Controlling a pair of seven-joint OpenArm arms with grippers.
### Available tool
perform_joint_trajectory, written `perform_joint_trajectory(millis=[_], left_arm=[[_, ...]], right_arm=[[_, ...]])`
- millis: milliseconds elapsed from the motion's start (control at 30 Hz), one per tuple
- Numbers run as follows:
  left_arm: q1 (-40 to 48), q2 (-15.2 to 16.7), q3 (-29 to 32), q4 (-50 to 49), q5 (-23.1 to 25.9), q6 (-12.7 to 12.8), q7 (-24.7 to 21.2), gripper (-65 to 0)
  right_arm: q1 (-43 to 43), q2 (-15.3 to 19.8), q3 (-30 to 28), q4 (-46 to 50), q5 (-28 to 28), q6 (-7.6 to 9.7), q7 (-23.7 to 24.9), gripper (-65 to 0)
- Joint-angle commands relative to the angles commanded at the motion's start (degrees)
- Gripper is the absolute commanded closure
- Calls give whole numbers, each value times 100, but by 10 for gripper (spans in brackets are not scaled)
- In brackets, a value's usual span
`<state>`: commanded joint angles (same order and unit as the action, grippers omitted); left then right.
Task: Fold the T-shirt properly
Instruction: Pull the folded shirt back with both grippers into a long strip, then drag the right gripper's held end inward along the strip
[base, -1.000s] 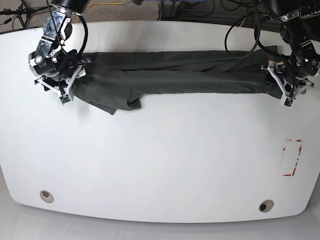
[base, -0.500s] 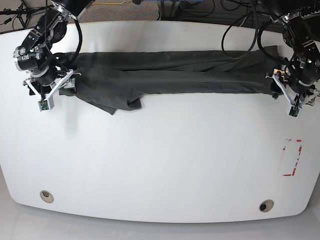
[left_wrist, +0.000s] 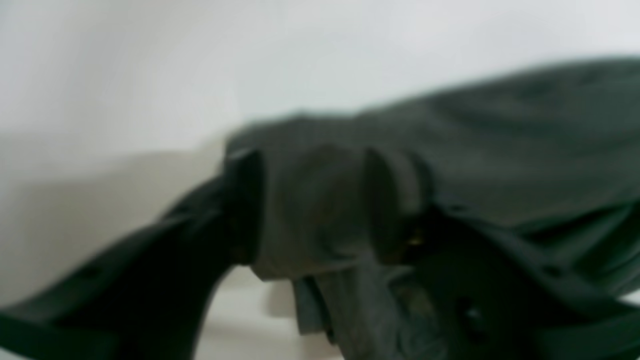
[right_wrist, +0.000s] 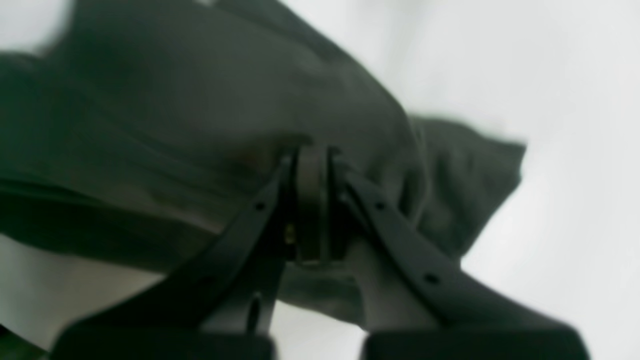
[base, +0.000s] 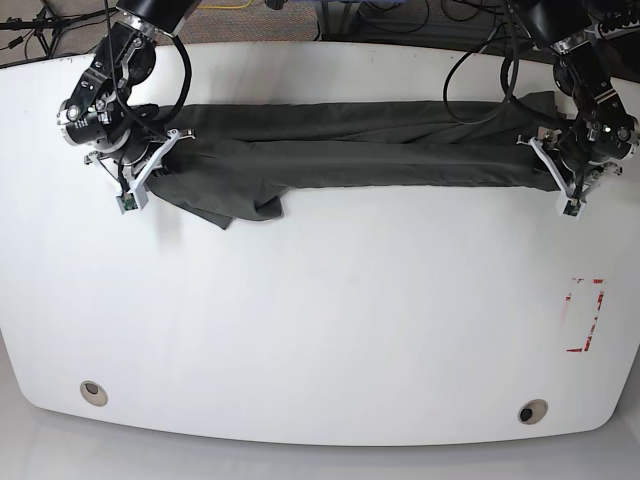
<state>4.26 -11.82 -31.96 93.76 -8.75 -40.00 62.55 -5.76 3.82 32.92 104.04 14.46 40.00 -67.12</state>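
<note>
At opposite ends of the T-shirt (base: 360, 145), we're pinching cloth with right gripper (base: 150, 170) and left gripper (base: 552, 172); keeping tension even.

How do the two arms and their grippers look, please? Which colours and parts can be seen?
Both arms are black, with black cables looping above them. The left gripper and the right gripper each carry white bracket frames and silver metal joint housings. In the wrist views the fingers are long, flat, matte black, with small holes.

Charcoal T-shirt (base: 350, 145), a long folded band.
</note>
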Motion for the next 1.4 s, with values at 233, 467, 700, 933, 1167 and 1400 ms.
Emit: perform_joint_trajectory(millis=[233,467,700,933,1167,1400], left_arm=[[-18,-53,26,-448,0,0,-114,-215],[-255,-79,316,-642,9,0,-176,-215],[-598,-53,580,-949,9,0,-176,-215],[-747,-44,580,-958,9,0,-176,-217],[-905,-44,580,-958,9,0,-176,-217],[-914,-44,580,-941,9,0,-176,-217]], right_arm=[[26,369,-9,-949,-466,0,747,-76],[422,941,-9,-2286,-501,0,1459,-76],[844,1257,-9,-2831,-475,0,1626,-78],[1011,1266,-9,-2101,-466,0,1327,-82],[1521,1029,-9,-1574,-484,0,809,-335],[2145,835,-457,-2198,-510,0,826,-561]])
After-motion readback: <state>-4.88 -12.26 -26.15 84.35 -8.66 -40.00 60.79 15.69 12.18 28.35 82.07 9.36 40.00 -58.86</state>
